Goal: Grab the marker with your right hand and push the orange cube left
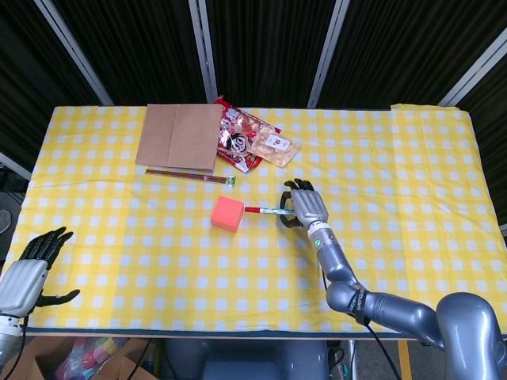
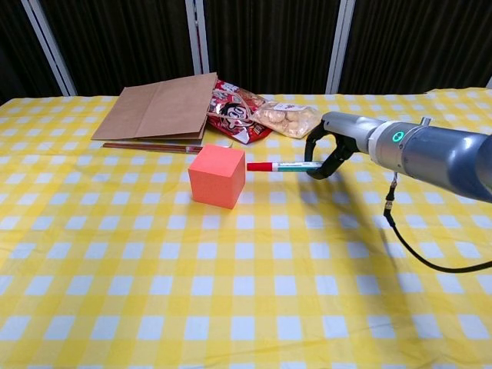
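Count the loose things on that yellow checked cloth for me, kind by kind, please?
Cube: 1
Marker, held in the right hand: 1
Paper bag: 1
Snack packets: 2
Chopsticks: 1 pair
Total: 6

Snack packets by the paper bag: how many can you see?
2. A red printed packet lies against the brown paper bag's right edge, and a clear packet of pale snacks rests on its right side. The bag may hide more.
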Robot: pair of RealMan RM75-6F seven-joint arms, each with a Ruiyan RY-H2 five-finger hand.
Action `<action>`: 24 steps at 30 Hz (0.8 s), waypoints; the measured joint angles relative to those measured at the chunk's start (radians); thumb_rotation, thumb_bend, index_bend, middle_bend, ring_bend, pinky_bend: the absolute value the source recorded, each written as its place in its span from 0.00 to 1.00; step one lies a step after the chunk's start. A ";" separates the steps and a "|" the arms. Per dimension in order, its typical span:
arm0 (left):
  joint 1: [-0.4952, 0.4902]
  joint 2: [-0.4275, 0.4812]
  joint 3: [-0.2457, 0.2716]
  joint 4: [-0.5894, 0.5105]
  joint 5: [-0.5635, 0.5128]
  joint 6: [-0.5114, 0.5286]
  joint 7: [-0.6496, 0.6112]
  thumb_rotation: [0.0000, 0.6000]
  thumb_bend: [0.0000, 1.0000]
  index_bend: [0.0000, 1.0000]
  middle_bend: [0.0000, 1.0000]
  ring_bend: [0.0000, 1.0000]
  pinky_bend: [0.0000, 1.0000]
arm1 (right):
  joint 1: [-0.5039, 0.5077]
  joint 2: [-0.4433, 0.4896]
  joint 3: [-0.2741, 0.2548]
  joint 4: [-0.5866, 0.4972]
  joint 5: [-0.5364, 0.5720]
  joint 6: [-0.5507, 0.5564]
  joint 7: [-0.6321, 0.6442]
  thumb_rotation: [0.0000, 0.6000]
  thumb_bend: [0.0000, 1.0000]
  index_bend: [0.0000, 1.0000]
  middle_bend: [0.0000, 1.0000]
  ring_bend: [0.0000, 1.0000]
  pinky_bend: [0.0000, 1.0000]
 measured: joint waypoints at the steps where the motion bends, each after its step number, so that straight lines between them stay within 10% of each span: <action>1: 0.000 0.000 0.000 -0.001 0.001 0.001 -0.001 1.00 0.00 0.00 0.00 0.00 0.00 | 0.003 -0.006 0.003 0.002 0.006 -0.001 0.002 1.00 0.49 0.60 0.16 0.00 0.00; 24: -0.001 0.004 0.000 -0.002 0.002 0.000 -0.017 1.00 0.00 0.00 0.00 0.00 0.00 | 0.071 -0.093 0.021 -0.027 -0.006 -0.008 0.011 1.00 0.49 0.60 0.17 0.00 0.00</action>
